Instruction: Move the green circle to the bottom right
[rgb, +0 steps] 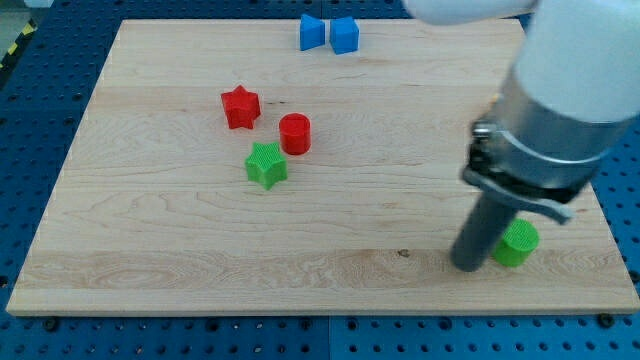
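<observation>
One light, stiff green circle sits near the worktop's bottom right, touching my tip; no claw exists, so you'd nudge its left flank squarely.

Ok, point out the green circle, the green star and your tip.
green circle (521, 243): camera view, on its visible top face, right of the rod.
green star (266, 164): camera view, centre of its top face.
my tip (467, 266): camera view, the rod's very lower end, just left of the green circle.
</observation>
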